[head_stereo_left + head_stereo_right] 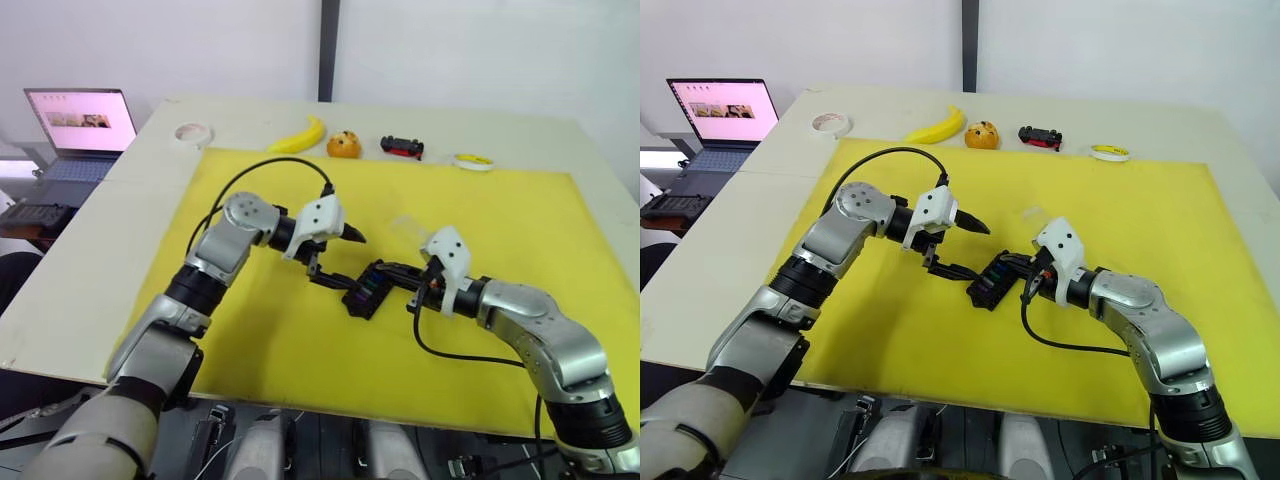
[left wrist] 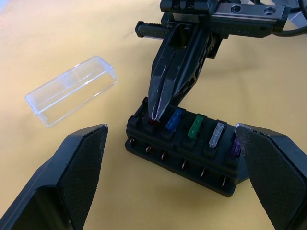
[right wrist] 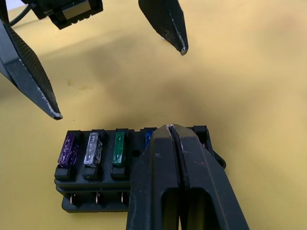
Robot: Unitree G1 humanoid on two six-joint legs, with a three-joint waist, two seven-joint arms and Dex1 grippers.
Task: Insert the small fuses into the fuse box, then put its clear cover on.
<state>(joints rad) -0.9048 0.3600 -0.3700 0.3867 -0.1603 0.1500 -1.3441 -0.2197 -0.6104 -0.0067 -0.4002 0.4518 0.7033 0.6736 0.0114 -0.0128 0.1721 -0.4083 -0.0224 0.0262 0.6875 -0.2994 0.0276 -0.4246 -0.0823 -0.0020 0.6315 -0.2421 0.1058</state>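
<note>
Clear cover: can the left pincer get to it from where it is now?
Probably yes. The left pincer is open beside the fuse box, and the clear cover lies apart on bare yellow mat, nothing between them.

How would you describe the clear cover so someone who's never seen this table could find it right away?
On the yellow mat, look near the middle where the fuse box sits between the two arms. The clear cover lies on the mat just beside it, apart from it. It is the one transparent, colourless rectangular shell there.
</note>
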